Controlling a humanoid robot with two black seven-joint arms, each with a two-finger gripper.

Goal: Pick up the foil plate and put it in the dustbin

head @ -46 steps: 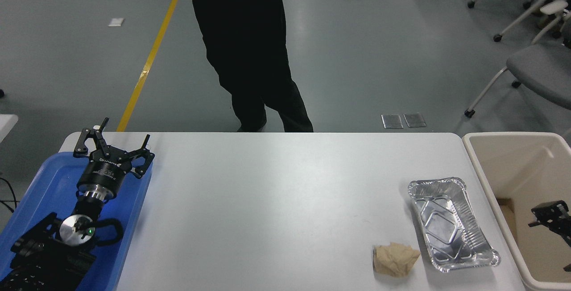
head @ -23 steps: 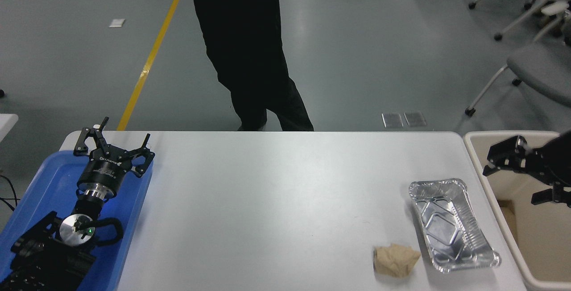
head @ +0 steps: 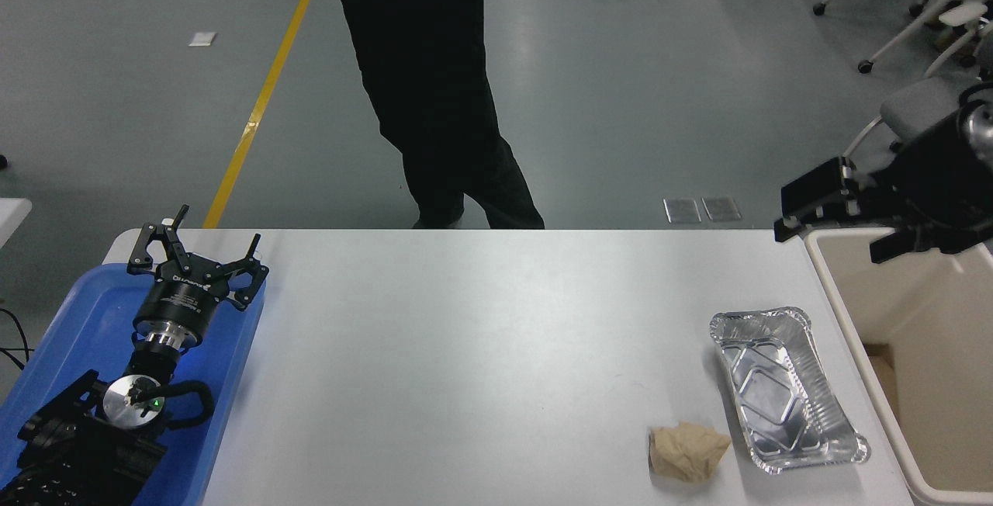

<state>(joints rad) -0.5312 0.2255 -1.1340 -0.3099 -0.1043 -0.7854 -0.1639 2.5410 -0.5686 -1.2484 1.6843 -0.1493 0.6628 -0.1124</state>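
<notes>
Right end effector hangs in the air above the far left corner of the dustbin, fingers spread apart and holding nothing. Nearer the camera, the foil plate lies flat on the white bench, just left of the dustbin's rim. A crumpled paper wad sits beside its near end. Left end effector rests over a blue tray, fingers splayed wide.
</notes>
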